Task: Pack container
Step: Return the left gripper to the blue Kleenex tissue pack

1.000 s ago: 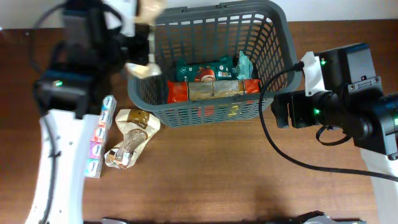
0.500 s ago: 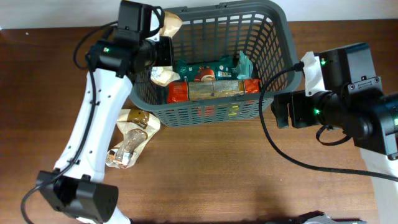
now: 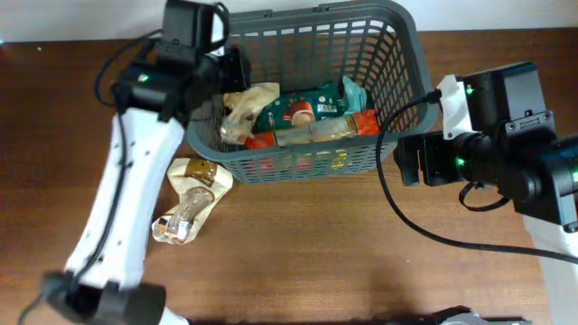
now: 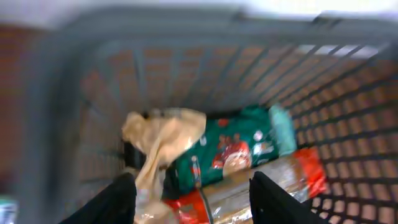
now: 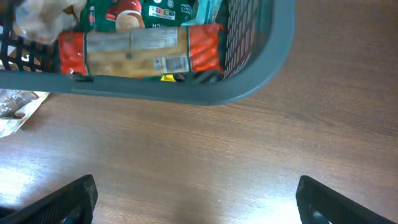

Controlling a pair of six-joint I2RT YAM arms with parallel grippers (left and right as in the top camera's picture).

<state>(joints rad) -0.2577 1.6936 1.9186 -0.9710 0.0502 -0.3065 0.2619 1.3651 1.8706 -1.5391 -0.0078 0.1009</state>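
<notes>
Overhead view – Inspector: State what has altered in the last second.

Assessor: The container (image 3: 397,81) stands at the far middle of the table (image 3: 343,262), in the same position as before. The left arm has swung in over the container's left end. Half a second ago the left gripper (image 4: 198,204) carried a beige packet (image 3: 244,106) at the left rim. That packet now lies inside, draped over the left ends of the green packet (image 3: 305,101) and the red packet (image 3: 316,134). On the left wrist view the fingers stand apart with nothing between them, and the packet lies below.

Inspector: Bearing on the task?

Assessor: In my judgement the release is complete and one more item is packed. A tan packet (image 3: 191,194) remains on the table just outside the container's near left corner, so packing is unfinished. A white pack with coloured labels also lies under the arm.

Inspector: The right side?

Assessor: The right gripper (image 5: 196,202) has not moved. Its fingers are wide apart and empty, above bare wood just off the container's near right corner.

Inspector: Surface and room?

Assessor: The tabletop is brown wood grain, glossy, with no spills noted. Beyond its far edge there is a pale strip, and I cannot tell whether it is wall or floor. The left wrist picture is blurred, so the labels are unreadable.
</notes>
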